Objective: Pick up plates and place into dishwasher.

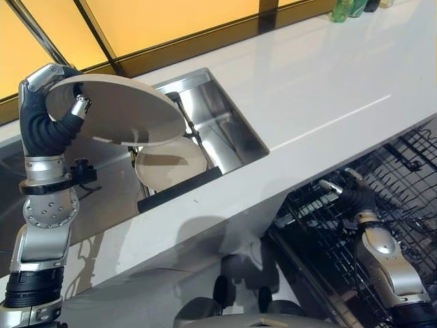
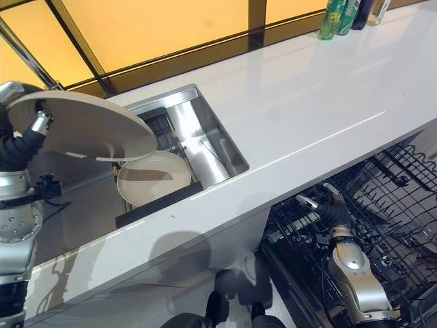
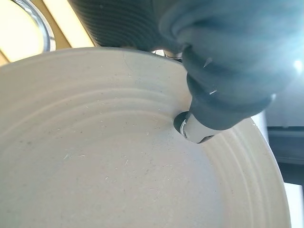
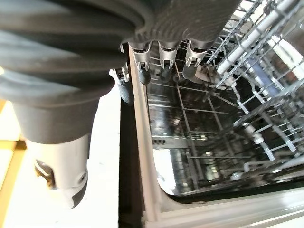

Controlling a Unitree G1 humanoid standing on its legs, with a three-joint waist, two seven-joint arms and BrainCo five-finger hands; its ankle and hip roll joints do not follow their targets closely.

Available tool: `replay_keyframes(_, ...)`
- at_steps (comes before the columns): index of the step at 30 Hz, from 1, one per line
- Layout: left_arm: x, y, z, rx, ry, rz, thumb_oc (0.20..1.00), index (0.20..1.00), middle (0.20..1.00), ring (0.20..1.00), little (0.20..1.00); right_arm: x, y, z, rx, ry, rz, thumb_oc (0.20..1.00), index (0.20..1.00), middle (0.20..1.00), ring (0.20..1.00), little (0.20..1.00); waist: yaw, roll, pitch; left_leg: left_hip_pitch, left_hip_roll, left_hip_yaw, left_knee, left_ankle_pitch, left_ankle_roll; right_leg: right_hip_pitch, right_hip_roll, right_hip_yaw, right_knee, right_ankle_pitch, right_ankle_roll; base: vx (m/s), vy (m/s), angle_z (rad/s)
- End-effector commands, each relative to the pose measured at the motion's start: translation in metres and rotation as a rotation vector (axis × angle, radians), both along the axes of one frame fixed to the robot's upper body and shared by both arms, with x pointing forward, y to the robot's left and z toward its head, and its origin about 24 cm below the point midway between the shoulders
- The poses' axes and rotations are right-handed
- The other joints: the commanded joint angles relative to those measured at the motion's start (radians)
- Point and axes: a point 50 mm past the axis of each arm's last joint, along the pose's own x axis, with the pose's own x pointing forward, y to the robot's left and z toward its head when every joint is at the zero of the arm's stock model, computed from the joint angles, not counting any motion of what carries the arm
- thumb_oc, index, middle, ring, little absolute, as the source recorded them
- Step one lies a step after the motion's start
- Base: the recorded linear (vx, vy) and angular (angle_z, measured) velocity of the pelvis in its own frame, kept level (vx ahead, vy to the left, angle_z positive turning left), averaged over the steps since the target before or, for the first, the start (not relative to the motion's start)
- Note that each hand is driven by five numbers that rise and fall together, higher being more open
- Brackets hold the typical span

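Left hand: fingers clamped on beige plate, held above sink. Right hand: fingers relaxed, empty, over dishwasher rack.

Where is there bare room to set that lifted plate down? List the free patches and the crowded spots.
Free: the white counter from the sink to the bottles, and the strip before the sink. Crowded: the sink, where a second plate lies; the dishwasher rack, wired throughout, with the right hand there. The left hand holds the plate.
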Motion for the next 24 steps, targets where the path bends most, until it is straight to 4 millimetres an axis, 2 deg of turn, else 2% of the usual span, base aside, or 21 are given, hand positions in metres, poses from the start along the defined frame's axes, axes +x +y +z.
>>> replay_keyframes(1,-0.013,0.007,0.015,0.044,-0.044,-0.021,0.200,0.200,0.200,0.200,0.200,0.005,-0.003,0.057,-0.166,-0.127,0.130,1.000,1.000,1.000,1.000,1.000,-0.024,-0.039,-0.186,-0.013,0.049,0.020,0.013,-0.005,-0.035,-0.075,-0.016,0.042,0.093,0.015,0.044,-0.01,-0.066,-0.10)
replay_keyframes(5,-0.017,0.011,0.017,0.071,-0.051,0.004,0.200,0.200,0.200,0.200,0.200,-0.009,-0.030,0.036,-0.167,0.041,0.008,1.000,1.000,1.000,1.000,1.000,-0.050,-0.041,-0.183,-0.003,0.056,0.036,0.008,-0.007,-0.038,-0.076,-0.006,0.059,0.098,0.015,0.043,-0.02,-0.038,-0.18)
replay_keyframes(9,-0.020,0.018,0.019,0.069,-0.057,0.035,0.200,0.200,0.200,0.200,0.200,-0.025,-0.053,0.026,-0.127,0.089,-0.170,1.000,1.000,1.000,1.000,1.000,-0.077,-0.038,-0.177,0.002,0.059,0.050,0.002,-0.009,-0.035,-0.080,0.001,0.083,0.102,0.017,0.045,-0.02,-0.015,-0.22)
replay_keyframes(15,-0.021,0.021,0.021,0.071,-0.064,0.054,0.200,0.200,0.200,0.200,0.200,-0.035,-0.069,0.027,-0.126,0.042,-0.368,1.000,1.000,1.000,1.000,1.000,-0.094,-0.030,-0.174,0.007,0.063,0.072,0.003,-0.015,-0.030,-0.087,0.002,0.102,0.105,0.020,0.051,-0.02,-0.002,-0.24)
replay_keyframes(17,-0.021,0.020,0.022,0.070,-0.068,0.054,0.200,0.200,0.200,0.200,0.200,-0.035,-0.070,0.034,-0.145,-0.012,-0.416,1.000,1.000,1.000,1.000,1.000,-0.095,-0.028,-0.173,0.008,0.063,0.076,0.003,-0.015,-0.029,-0.087,0.003,0.104,0.106,0.021,0.051,-0.02,0.005,-0.15)
replay_keyframes(19,-0.017,0.018,0.025,0.056,-0.066,0.037,0.200,0.200,0.200,0.200,0.200,-0.025,-0.068,0.063,-0.210,-0.189,-0.426,1.000,1.000,1.000,1.000,1.000,-0.092,-0.023,-0.174,0.008,0.063,0.076,0.004,-0.015,-0.029,-0.085,0.003,0.103,0.105,0.023,0.052,0.00,0.008,-0.12)
replay_keyframes(21,-0.012,0.013,0.028,0.041,-0.068,0.013,0.200,0.200,0.200,0.200,0.200,-0.011,-0.052,0.097,-0.245,-0.406,-0.371,1.000,1.000,1.000,1.000,1.000,-0.081,-0.019,-0.171,0.007,0.061,0.068,0.007,-0.015,-0.028,-0.083,0.003,0.101,0.105,0.024,0.050,-0.01,0.014,-0.11)
replay_keyframes(24,-0.004,0.005,0.027,0.015,-0.070,-0.028,0.200,0.200,0.200,0.200,0.200,0.001,-0.025,0.132,-0.256,-0.647,-0.266,1.000,1.000,1.000,1.000,1.000,-0.061,-0.017,-0.169,0.004,0.056,0.057,0.009,-0.016,-0.026,-0.083,0.000,0.094,0.107,0.024,0.050,0.00,0.005,-0.02)
